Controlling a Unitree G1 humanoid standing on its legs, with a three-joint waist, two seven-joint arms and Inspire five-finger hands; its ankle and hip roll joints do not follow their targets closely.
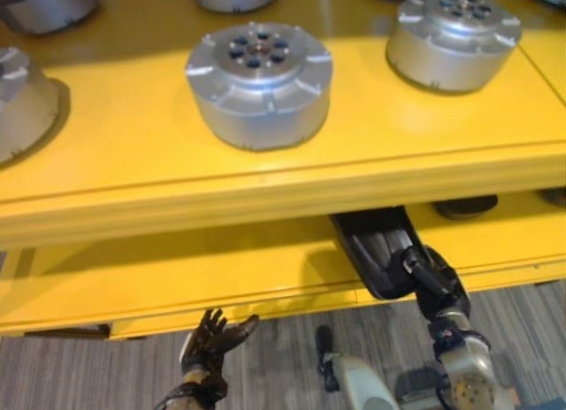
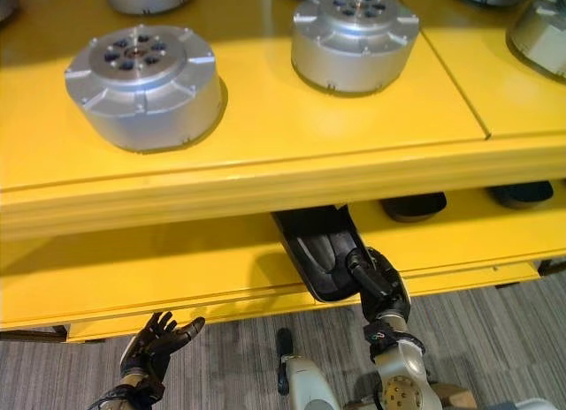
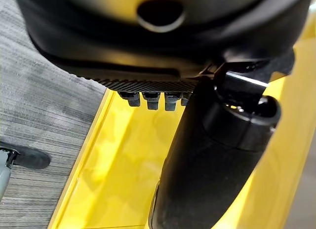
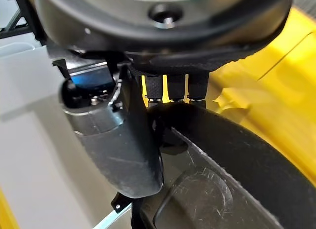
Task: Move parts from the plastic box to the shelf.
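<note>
- Here the right hand [image 1: 432, 282] was at the front lip of the lower shelf [image 1: 177, 277], its fingers and thumb curled round the near end of a black plastic part [image 1: 376, 246]; the right wrist view showed the thumb pressed beside the part's dark curved rim.
- The black part was held partly above the lower shelf, its far end tucked under the upper shelf [image 1: 265, 176] and its near end overhanging the edge in the hand.
- It looked like a stiff moulded shell, probably light, with a smooth and possibly slippery surface; the raised rim seemed the safest place to hold, as a flat face could slide out of a pinch.
- The left hand [image 1: 212, 339] hung below the lower shelf's front edge, over the grey carpet [image 1: 283, 357], fingers loosely spread and holding nothing.
- On the upper shelf stood round silver metal housings, one near the middle [image 1: 258, 83] and another towards the right [image 1: 453, 39], apart from each other; these looked heavy and rigid, and would likely need a wide grasp across the side wall.
- More dark parts [image 2: 413, 207] sat further right on the lower shelf.
</note>
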